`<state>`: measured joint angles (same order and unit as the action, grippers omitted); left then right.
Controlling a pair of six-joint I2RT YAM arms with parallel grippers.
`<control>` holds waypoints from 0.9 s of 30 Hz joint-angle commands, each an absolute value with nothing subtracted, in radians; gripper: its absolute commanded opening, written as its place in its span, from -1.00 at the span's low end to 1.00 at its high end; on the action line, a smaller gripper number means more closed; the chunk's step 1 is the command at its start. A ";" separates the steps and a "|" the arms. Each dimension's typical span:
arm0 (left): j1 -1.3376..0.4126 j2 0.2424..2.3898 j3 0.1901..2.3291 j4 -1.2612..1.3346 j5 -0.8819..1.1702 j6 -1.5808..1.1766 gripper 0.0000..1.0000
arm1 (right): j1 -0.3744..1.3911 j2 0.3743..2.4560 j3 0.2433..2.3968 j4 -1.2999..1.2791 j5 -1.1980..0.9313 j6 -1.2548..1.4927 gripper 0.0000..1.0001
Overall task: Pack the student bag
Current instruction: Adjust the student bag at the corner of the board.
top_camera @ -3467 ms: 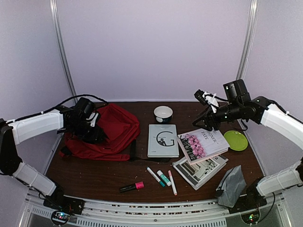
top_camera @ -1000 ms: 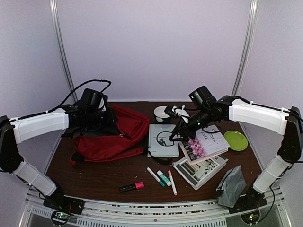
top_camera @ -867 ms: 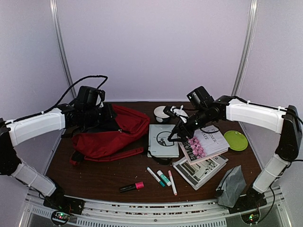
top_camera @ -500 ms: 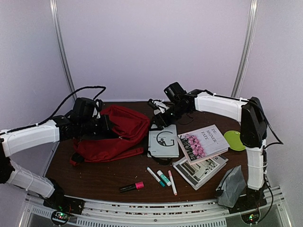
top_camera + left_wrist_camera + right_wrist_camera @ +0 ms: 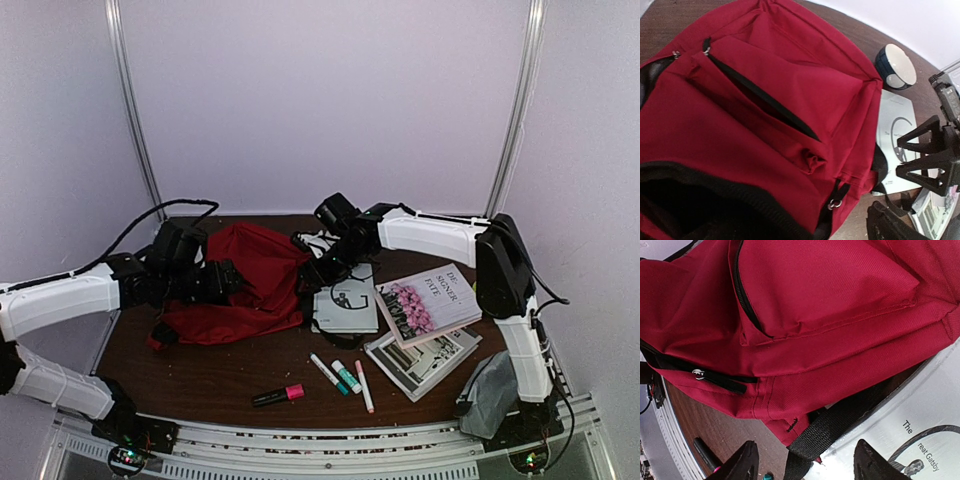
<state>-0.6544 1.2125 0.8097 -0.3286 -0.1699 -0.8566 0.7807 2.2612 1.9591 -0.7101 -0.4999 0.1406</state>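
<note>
The student bag point(image 5: 250, 280) is a red backpack lying at the left of the table, front pocket up. It fills the left wrist view point(image 5: 765, 100) and the right wrist view point(image 5: 830, 305). My left gripper point(image 5: 213, 281) is at the bag's left end, on the black rim of its opening point(image 5: 740, 200). Its fingers are lost in that dark rim, and the rim looks held up. My right gripper point(image 5: 310, 272) is open and empty at the bag's lower right corner point(image 5: 790, 425). Its fingers point(image 5: 740, 462) stand either side of a black strap point(image 5: 840, 425).
A white book point(image 5: 347, 300) lies under the bag's strap. A flowered book point(image 5: 428, 303) and a photo book point(image 5: 420, 362) lie right of it. Markers point(image 5: 340, 375) and a pink-capped pen point(image 5: 278, 395) lie near the front. A grey pouch point(image 5: 488, 395) is front right. A bowl point(image 5: 896, 66) stands behind.
My right arm swung left from over the books to the bag's right corner. My left gripper shifted the bag a little rightward and ended slightly higher.
</note>
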 commanded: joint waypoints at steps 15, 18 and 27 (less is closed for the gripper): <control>-0.654 1.175 1.322 -0.962 -0.348 0.004 0.51 | 0.787 2.302 1.974 -0.697 -0.550 0.173 0.25; -0.654 1.189 1.300 -0.962 -0.354 0.223 0.52 | 0.787 2.310 1.980 -0.685 -0.566 0.179 0.26; -0.600 1.276 1.224 -0.948 -0.349 0.436 0.58 | 0.785 2.371 2.030 -0.671 -0.587 0.201 0.24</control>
